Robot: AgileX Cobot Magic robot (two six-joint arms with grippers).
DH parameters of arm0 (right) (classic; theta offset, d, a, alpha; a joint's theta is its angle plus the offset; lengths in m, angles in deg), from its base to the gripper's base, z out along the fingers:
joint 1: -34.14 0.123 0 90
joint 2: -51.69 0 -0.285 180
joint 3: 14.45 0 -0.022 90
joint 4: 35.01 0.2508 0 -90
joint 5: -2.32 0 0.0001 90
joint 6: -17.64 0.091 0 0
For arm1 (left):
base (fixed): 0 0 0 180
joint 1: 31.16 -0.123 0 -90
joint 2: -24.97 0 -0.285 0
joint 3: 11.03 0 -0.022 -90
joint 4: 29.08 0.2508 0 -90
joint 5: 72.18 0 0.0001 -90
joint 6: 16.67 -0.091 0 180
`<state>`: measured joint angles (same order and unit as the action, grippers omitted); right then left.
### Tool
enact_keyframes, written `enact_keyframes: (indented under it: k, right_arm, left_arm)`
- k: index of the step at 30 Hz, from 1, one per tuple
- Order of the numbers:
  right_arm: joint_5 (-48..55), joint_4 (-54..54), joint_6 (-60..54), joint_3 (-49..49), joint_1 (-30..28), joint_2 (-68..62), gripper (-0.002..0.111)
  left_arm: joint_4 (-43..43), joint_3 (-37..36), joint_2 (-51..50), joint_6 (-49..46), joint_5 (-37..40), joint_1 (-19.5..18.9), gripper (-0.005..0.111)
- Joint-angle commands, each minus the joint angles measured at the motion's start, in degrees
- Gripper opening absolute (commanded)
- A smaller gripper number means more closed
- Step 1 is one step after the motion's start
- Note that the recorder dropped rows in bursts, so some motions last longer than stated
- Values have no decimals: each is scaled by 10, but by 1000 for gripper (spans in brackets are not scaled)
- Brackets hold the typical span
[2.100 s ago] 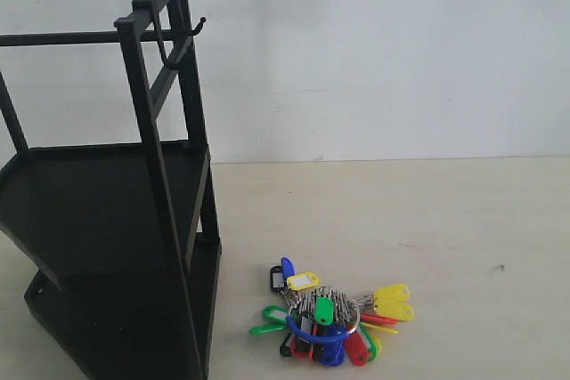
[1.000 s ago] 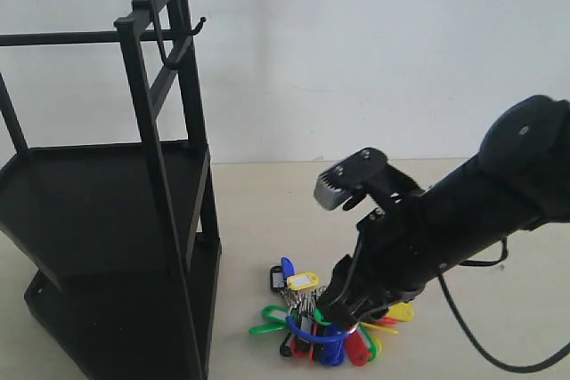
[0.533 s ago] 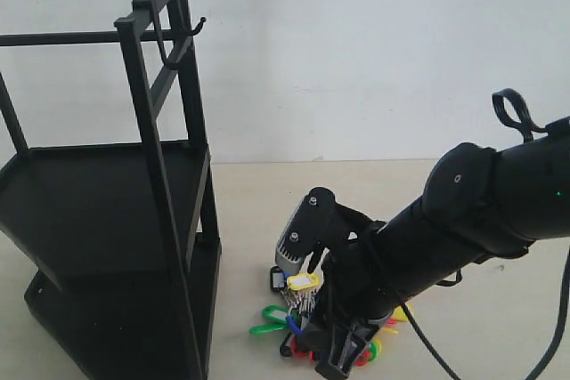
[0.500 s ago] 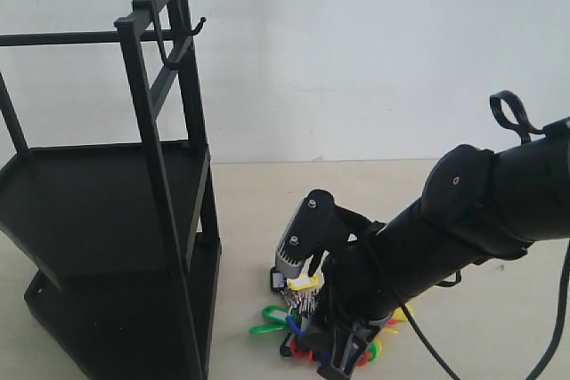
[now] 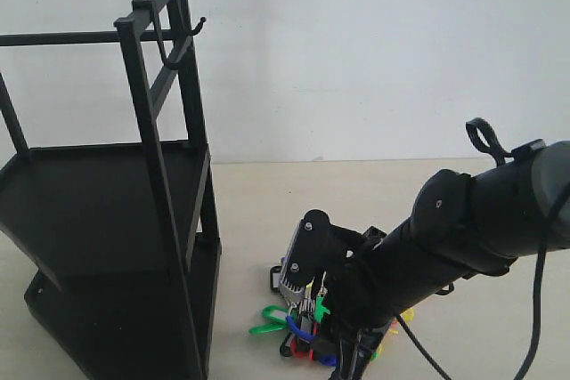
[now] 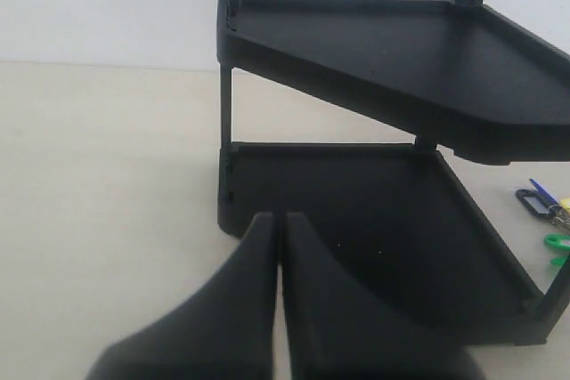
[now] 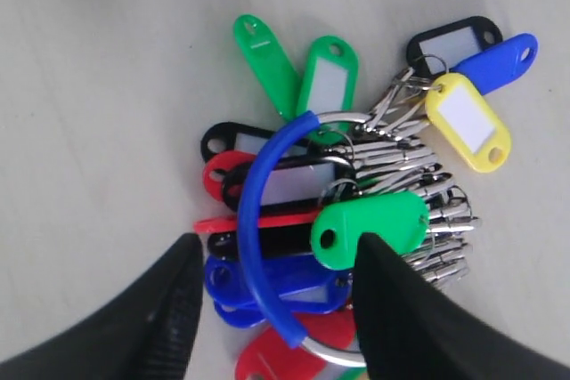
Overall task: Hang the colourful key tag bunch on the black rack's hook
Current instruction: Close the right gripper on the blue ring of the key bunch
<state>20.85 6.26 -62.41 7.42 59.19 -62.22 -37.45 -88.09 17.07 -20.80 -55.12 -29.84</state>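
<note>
The colourful key tag bunch (image 7: 374, 224) lies flat on the pale table, with its blue loop (image 7: 252, 211) arching over red, blue, green and yellow tags. My right gripper (image 7: 278, 255) is open, one finger on each side of the loop and low over the bunch. The exterior view shows the right gripper (image 5: 349, 355) pressed down over the bunch (image 5: 270, 319), hiding most of it. The black rack (image 5: 151, 175) stands at the left, and the hook (image 5: 190, 37) sticks out from a top post, empty. My left gripper (image 6: 280, 224) is shut, near the rack's lower tray (image 6: 356, 229).
A white wall runs behind the table. The rack's two black trays (image 5: 89, 211) fill the left side of the exterior view. Bare table (image 5: 463, 193) lies right of the rack and behind the right arm. A black cable (image 5: 537, 309) loops off the right arm.
The right arm came in from the right, swung over the bunch and dropped lower, its open fingers now straddling the blue loop. The bunch and rack stayed put.
</note>
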Motion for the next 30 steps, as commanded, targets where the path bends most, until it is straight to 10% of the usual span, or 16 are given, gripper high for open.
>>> enact_keyframes:
  k: [1, 23, 30]
  right_arm:
    - [-5, -2, -11, -1, 0, -3, 50]
    - [-55, 2, -27, -1, 0, -47, 49]
    - [-55, 2, -27, -1, 0, -47, 10]
  left_arm:
    - [3, -2, 1, -2, -5, -1, 4]
    - [3, -2, 1, -2, -5, -1, 4]
    - [3, -2, 1, -2, -5, -1, 4]
